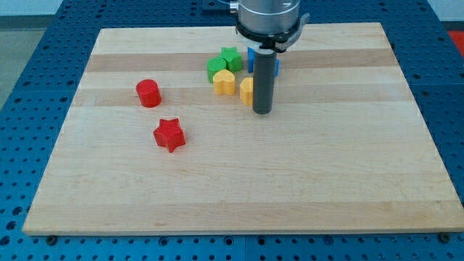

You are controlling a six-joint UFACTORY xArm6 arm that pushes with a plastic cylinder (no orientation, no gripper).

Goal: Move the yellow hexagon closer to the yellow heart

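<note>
Wooden table point(348, 181), my tip point(262, 112) seemingly touching yellow hexagon point(246, 90), yellow heart point(224, 82) just left.

A robotics lab bench. A pale wooden counter point(239, 181), built of glued planks, lies on a blue metal plate point(22, 58) drilled with a regular grid of holes, which shows past every counter edge and corner. A grey machined arm mount point(268, 18) hangs over the counter's top edge.
</note>
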